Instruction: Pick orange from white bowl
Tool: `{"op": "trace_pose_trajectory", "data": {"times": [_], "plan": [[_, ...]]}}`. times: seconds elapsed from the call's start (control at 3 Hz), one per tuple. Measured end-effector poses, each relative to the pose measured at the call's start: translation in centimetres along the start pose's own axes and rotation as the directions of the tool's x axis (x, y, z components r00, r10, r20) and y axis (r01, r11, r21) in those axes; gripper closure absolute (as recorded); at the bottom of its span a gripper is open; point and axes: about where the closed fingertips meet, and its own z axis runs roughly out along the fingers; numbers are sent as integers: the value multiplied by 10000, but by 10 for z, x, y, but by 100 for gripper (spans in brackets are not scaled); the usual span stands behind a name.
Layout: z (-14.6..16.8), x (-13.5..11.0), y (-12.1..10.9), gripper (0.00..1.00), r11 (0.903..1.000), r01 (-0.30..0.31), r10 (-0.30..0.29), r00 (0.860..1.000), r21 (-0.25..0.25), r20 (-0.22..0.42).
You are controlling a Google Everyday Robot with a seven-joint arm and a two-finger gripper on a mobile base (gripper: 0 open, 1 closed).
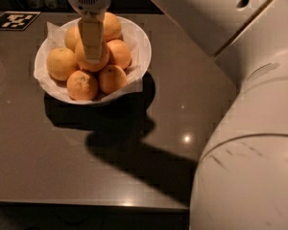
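Several fruits (62, 63) crowd white bowl (145, 51) near table (62, 147) corner; hand (93, 59) over orange (92, 67)

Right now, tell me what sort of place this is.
Probably a robot lab or test area: a dark table holds a white bowl of oranges, a black-and-white printed marker lies at its far left corner, and the gripper is at the top orange of the pile.

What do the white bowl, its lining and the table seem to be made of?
The white bowl: smooth, even white wall, probably ceramic or plastic; cannot tell which. The lining: creased, with loose corners, likely paper. The table: dark, glossy, mirrors light spots; maybe polished stone or laminate. The gripper is over the orange atop the pile.
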Motion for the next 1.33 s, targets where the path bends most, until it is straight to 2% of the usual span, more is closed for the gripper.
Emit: {"op": "trace_pose_trajectory", "data": {"times": [1.33], "plan": [[45, 3, 1, 24, 9963, -47, 22, 9996, -855, -294]]}}
